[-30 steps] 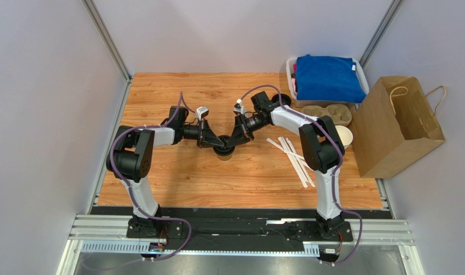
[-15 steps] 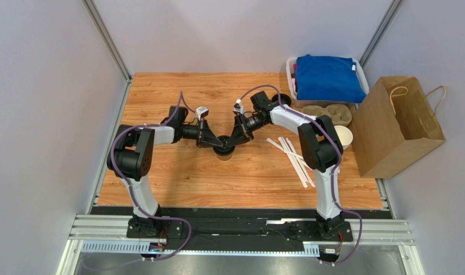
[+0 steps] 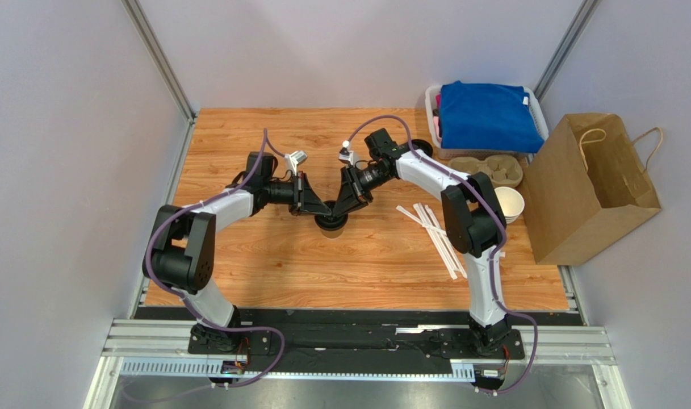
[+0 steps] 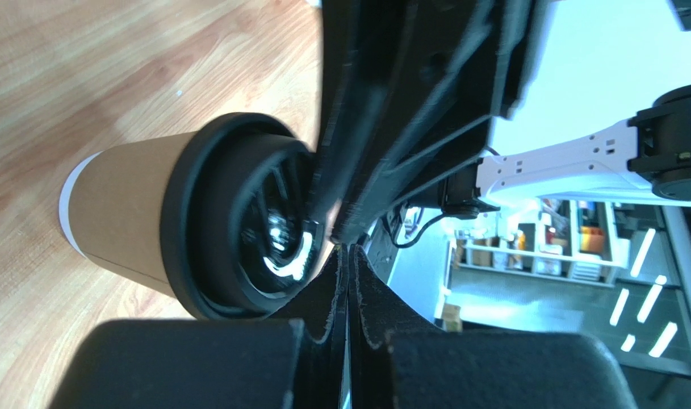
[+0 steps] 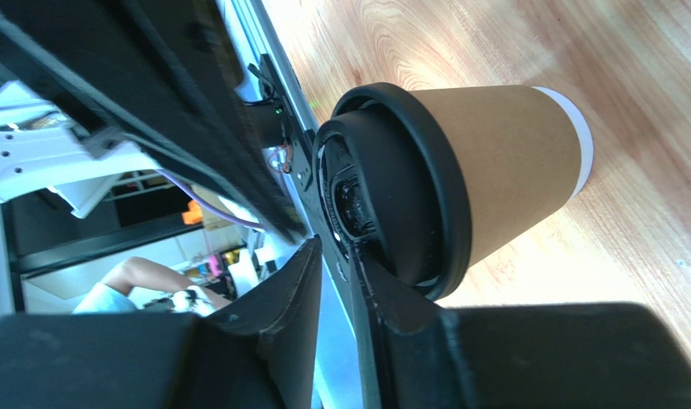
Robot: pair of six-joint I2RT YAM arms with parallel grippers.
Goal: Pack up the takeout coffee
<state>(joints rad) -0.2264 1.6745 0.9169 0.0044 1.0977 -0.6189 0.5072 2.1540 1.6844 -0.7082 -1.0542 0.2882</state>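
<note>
The table [image 3: 263,264] has the takeout coffee [image 3: 330,225] in its middle, and the paper bag [image 3: 579,196] stands far off at three o'clock. The left gripper [image 4: 347,249], fingers together, hovers just above the lid [image 4: 238,230] from ten o'clock. The right gripper [image 5: 336,256], fingers a little apart, comes from two. Press gently, straight down, so nothing tips.

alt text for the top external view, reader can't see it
Seen from above, two robot arms meet mid-table, left pincer and right pincer both at the black-lidded takeout coffee cup standing on the wooden table. White straws lie to its right; a cup carrier, a blue cloth and a brown paper bag sit further right.
</note>
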